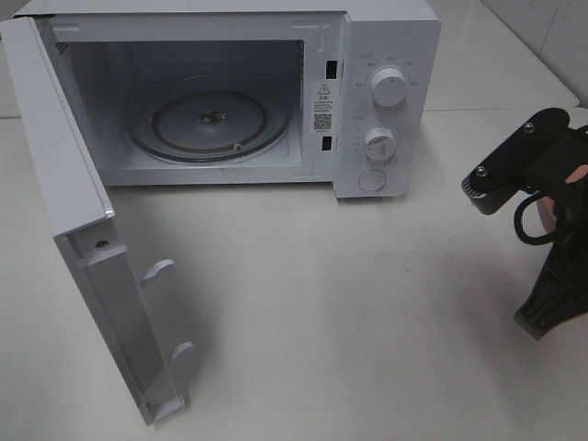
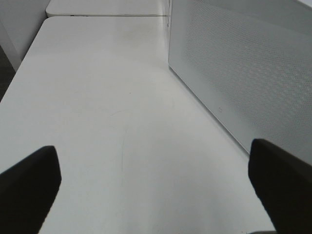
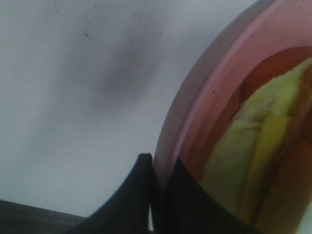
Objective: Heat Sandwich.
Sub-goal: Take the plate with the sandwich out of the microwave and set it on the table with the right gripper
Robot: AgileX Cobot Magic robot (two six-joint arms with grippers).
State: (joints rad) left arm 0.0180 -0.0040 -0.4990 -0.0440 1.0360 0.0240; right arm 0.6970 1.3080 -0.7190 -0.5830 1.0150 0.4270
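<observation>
- Sitting on pink plate [image 3: 214,97] at far right of desk [image 1: 322,303], well apart from microwave [image 1: 386,101]: sandwich [image 3: 265,146], seen only in right wrist view, close up and blurred; hidden behind the arm in the high view.
- Looks light and soft: pale bread, yellow-green filling showing at the edge. Likely to squash or shed layers if pinched directly, so judged better carried on the plate.
- Plate looks stiff with a raised rim, probably smooth and a bit slippery; rim is the sensible place to take hold, kept level to stop sliding.
- Right gripper [image 3: 158,183]: closed down on the plate rim, one finger outside the edge, the other inside near the sandwich; touching the food or not, cannot tell.
- Left gripper [image 2: 156,190]: wide open, holding nothing, hovering over bare desk beside the perforated outer face of the microwave door [image 1: 83,248].
- Door swung fully open, glass turntable [image 1: 209,124] bare; cavity ready to receive the plate.
- Grip on thin rim only, so tilt under load judged the main risk.
</observation>
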